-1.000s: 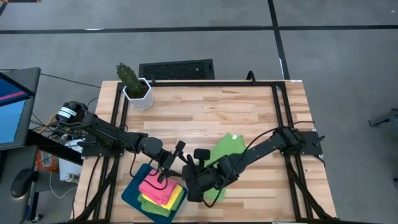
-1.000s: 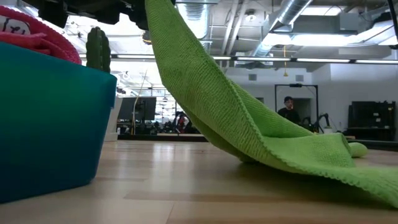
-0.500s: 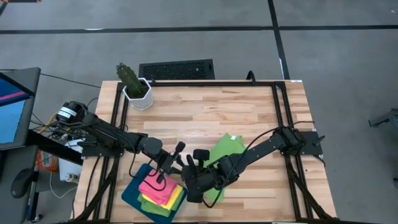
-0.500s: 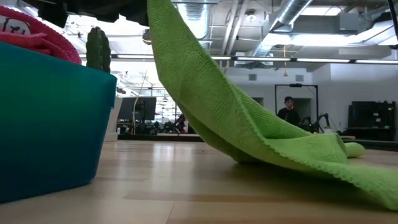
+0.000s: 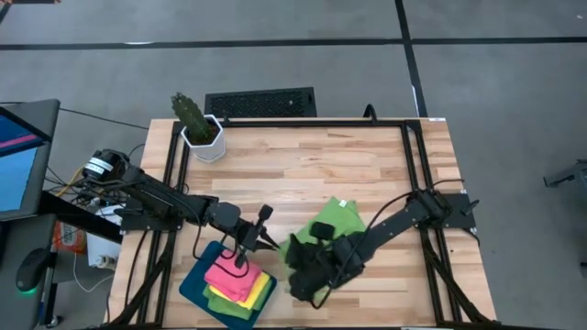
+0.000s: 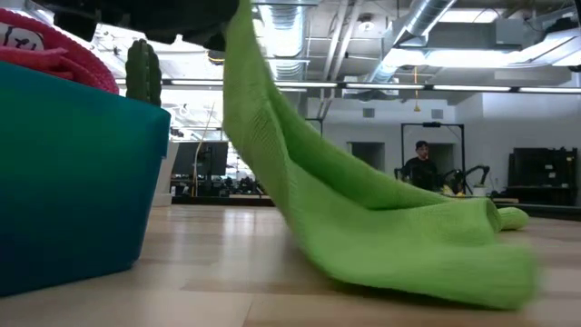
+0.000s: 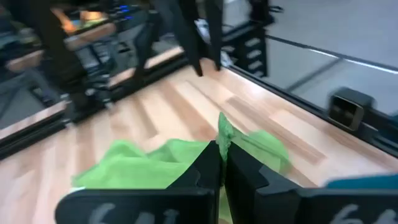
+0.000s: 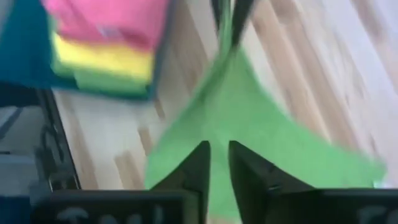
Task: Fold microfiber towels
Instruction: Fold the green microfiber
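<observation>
A lime green towel (image 5: 335, 220) hangs from my left gripper (image 5: 273, 244), which is shut on its top (image 6: 238, 27). The towel's lower part lies heaped on the wooden table (image 6: 427, 263). My right gripper (image 5: 307, 275) hovers over the towel's near part, its fingers (image 8: 199, 165) a little apart with nothing between them. The right wrist view shows the towel (image 8: 249, 118) spreading down from my left gripper's fingers (image 8: 227, 15). Folded pink (image 5: 234, 273), yellow and green towels are stacked in a teal tray (image 5: 194, 286). My left gripper pinches a narrow upstanding edge of the lime green towel (image 7: 221, 127) between its two fingers. The fingers come nearly level from the table's left. The towel hangs slanting below the hold, and its lower end (image 6: 472, 263) rests on the table.
A potted cactus (image 5: 197, 124) stands at the far left corner. The teal tray (image 6: 73, 173) with its stack sits at the near left, close beside my left gripper. Bare wood lies across the table's far half (image 5: 303, 165). A person (image 6: 419, 163) stands in the room beyond.
My right gripper has drawn away from my left gripper, toward the table's right edge, and has rolled. The towel's top has stayed up by my left gripper. Its lower part, which lay spread flat toward the near edge, has drawn in and heaped up.
</observation>
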Action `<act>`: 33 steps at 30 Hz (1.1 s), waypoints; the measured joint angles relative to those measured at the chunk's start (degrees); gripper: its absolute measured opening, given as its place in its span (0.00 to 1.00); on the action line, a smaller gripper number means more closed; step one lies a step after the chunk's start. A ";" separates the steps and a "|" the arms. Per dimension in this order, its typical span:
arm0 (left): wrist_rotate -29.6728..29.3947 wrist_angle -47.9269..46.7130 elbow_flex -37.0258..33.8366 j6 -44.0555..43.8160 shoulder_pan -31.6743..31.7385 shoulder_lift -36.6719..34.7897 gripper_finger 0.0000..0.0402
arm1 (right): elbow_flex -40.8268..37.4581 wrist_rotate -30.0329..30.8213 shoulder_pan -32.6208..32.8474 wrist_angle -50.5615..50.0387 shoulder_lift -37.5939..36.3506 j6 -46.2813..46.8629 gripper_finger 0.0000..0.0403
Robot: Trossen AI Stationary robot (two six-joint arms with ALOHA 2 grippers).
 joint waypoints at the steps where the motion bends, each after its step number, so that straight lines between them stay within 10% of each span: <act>1: -1.48 0.30 0.06 -0.78 0.00 -0.02 0.01 | 0.00 -0.50 0.76 -2.54 0.00 2.94 0.21; 13: -5.85 0.30 0.07 -3.69 0.00 -0.02 0.00 | -0.04 0.19 9.43 5.25 13.00 19.31 0.50; 33: -5.73 -2.00 0.07 -5.64 0.00 -0.02 0.00 | 0.07 -2.21 11.74 3.54 21.76 18.27 0.48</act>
